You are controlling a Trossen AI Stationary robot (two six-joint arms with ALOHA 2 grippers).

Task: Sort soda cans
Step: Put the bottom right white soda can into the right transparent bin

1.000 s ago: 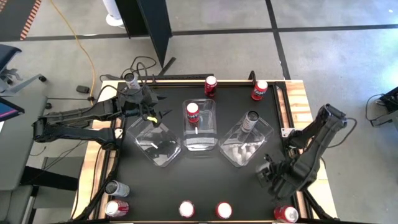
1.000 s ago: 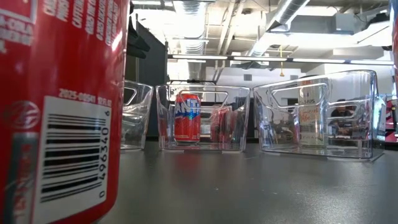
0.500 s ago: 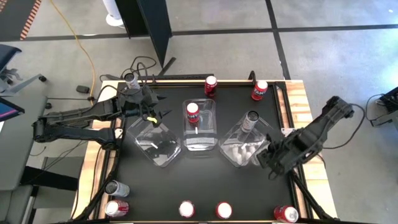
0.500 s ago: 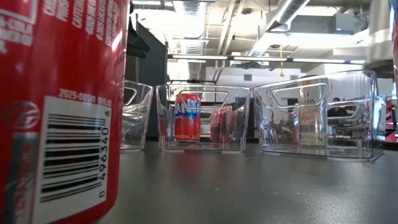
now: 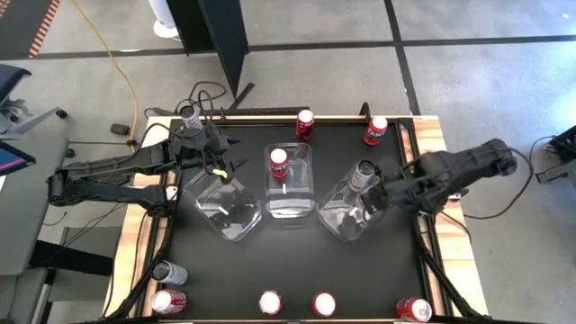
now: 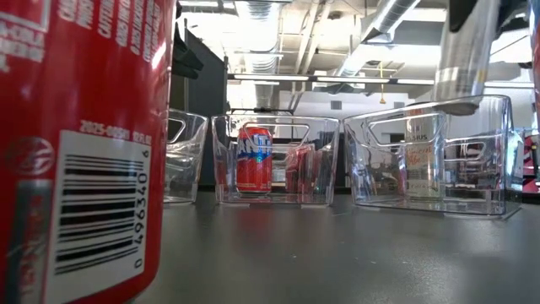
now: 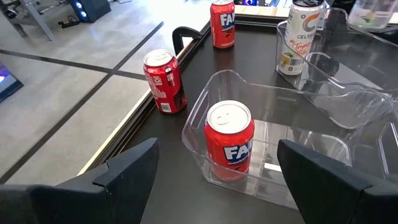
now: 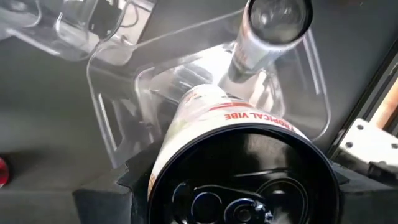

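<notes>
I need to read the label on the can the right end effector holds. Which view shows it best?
Right wrist view: the held can fills it, lettering legible. Low view shows only its silver lower part; high view hides it behind the right end effector; left wrist view unclear.

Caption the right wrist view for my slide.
Right tool holds a white can above a clear bin.

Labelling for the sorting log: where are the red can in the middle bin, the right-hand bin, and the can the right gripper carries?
red can [image 5: 279, 157], high view, silver top.
right-hand bin [image 6: 506, 152], low view, side wall.
carried can [image 8: 211, 106], right wrist view, white side.
</notes>
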